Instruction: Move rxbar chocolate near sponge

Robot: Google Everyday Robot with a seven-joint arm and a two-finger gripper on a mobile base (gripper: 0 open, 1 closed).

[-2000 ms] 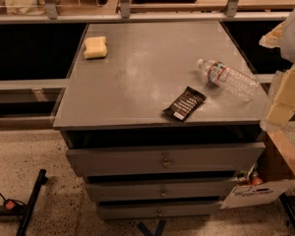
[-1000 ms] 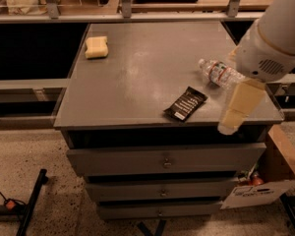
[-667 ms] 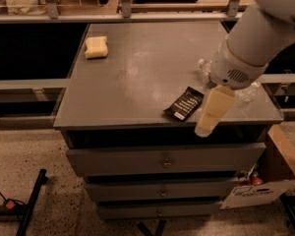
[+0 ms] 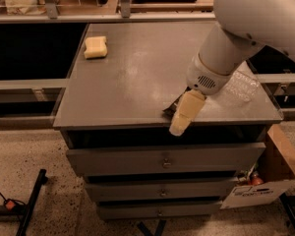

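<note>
Gripper (image 4: pixel 183 116) has swung in from the right and now hangs over the rxbar chocolate (image 4: pixel 170 109) at the cabinet top's (image 4: pixel 128 82) front edge (open or closed: cannot tell). Bar unmoved, well apart from the sponge (image 4: pixel 96 46) at back-left; grasp likely next.

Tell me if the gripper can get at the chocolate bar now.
Probably yes. The gripper hangs at the front edge of the table, in front of the bar, whose dark corner shows beside it. Nothing seems to lie between them; the bottle sits apart.
</note>
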